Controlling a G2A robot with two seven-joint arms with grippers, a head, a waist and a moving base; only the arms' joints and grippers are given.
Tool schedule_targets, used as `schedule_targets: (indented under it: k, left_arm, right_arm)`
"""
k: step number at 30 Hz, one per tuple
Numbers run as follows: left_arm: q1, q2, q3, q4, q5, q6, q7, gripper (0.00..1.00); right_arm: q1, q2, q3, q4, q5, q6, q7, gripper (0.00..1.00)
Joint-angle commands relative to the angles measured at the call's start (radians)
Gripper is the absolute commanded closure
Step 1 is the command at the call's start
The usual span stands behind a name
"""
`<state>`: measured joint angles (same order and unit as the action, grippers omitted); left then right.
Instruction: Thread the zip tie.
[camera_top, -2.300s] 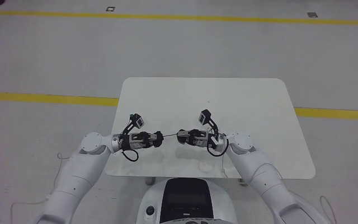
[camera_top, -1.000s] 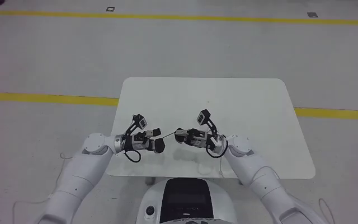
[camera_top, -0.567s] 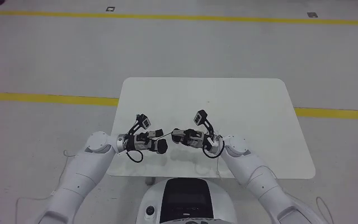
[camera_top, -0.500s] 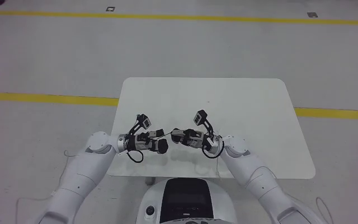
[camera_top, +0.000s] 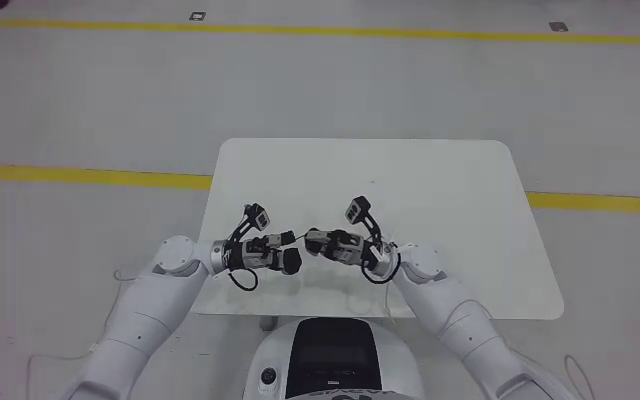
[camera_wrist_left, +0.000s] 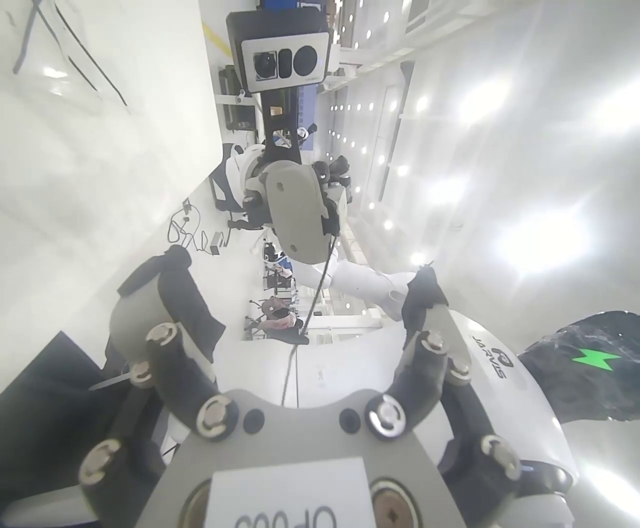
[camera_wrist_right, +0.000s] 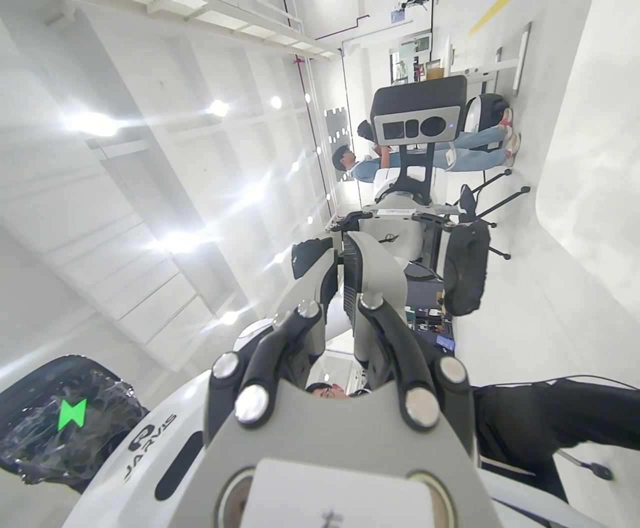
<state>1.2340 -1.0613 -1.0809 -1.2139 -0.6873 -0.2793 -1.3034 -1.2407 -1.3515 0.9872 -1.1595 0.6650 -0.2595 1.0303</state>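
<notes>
Above the table (camera_top: 450, 200), the right tool (camera_wrist_right: 340, 255) clenches the zip tie (camera_wrist_left: 309, 310); the left tool (camera_wrist_left: 297, 280) is released. Threading seems underway; next, the ends need careful aligning.

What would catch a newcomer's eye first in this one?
Two grippers meet nearly tip to tip above the near part of the white table: the left gripper with fingers spread, the right gripper pinched shut. A thin dark zip tie runs between them, seemingly held by the right one.
</notes>
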Motion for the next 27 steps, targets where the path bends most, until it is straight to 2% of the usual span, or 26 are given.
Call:
schedule_targets:
  k: [1, 18, 20, 21, 22, 25, 27]
  left_arm:
    - [0.0, 0.001, 0.001, -0.001, -0.003, -0.001, -0.001, 0.0]
    - [-0.011, 0.003, 0.022, 0.019, -0.036, -0.007, -0.02, 0.01]
    - [-0.011, 0.004, 0.022, 0.021, -0.038, -0.009, -0.02, 0.17]
    - [-0.011, 0.004, 0.022, 0.021, -0.039, -0.01, -0.019, 0.3]
    - [-0.011, 0.005, 0.022, 0.021, -0.04, -0.011, -0.018, 0.38]
    - [-0.011, 0.006, 0.023, 0.022, -0.043, -0.01, -0.016, 0.5]
    - [-0.01, 0.006, 0.023, 0.022, -0.044, -0.01, -0.015, 0.53]
  right_arm:
    - [-0.002, 0.001, 0.004, -0.003, 0.005, -0.003, 0.004, 1.0]
    - [0.011, -0.003, -0.033, -0.004, -0.046, 0.022, -0.024, 1.0]
    - [0.011, -0.002, -0.032, -0.007, -0.057, 0.024, -0.032, 1.0]
    - [0.01, 0.0, -0.03, -0.009, -0.065, 0.026, -0.036, 1.0]
    - [0.009, 0.001, -0.027, -0.012, -0.07, 0.027, -0.04, 1.0]
    - [0.004, 0.007, -0.017, -0.023, -0.098, 0.035, -0.048, 1.0]
    - [0.0, 0.011, -0.013, -0.032, -0.114, 0.046, -0.047, 1.0]
